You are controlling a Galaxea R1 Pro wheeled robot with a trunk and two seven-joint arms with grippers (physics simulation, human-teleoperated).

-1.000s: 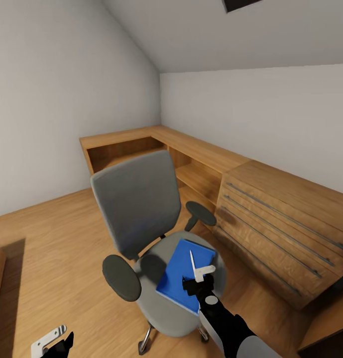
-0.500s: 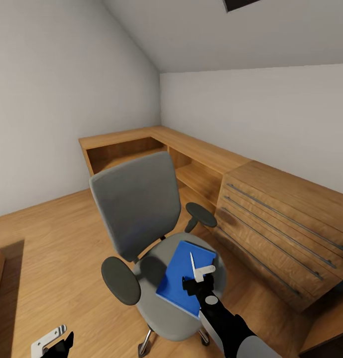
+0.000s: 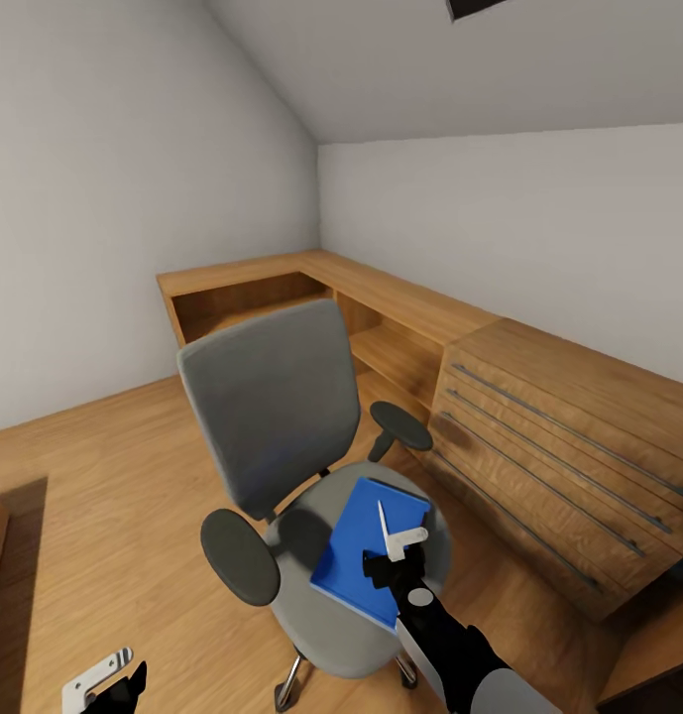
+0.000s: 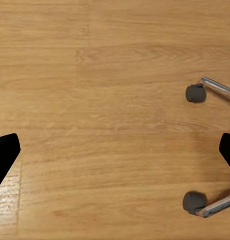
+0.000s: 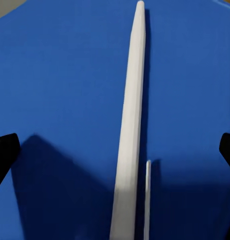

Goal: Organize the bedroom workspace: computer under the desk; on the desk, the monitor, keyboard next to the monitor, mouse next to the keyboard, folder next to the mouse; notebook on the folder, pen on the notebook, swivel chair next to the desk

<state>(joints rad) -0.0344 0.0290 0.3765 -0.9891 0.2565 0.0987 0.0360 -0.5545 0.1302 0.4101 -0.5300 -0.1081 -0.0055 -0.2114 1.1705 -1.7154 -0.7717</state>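
Note:
The swivel chair (image 3: 272, 416) stands on the wooden floor, its grey back turned towards the far corner. The blue folder (image 3: 356, 550) lies flat on its seat. The thin white pen (image 3: 382, 521) rests lengthwise over the folder. My right gripper (image 3: 396, 543) hovers just above the folder, open. In the right wrist view its dark fingertips stand wide apart either side of the pen (image 5: 131, 125) over the folder (image 5: 59, 75). My left gripper (image 3: 98, 679) hangs low beside the chair, open above bare floor, near two chair wheels (image 4: 195, 93).
A light wooden cabinet (image 3: 559, 446) with long drawer handles stands right of the chair. It joins a low wooden shelf unit (image 3: 282, 288) running into the corner. Open wooden floor (image 3: 103, 496) lies left of the chair. A sloped ceiling hangs overhead.
The whole picture has shifted slightly, so the camera moved. Chair, folder, pen and both grippers keep their places relative to one another.

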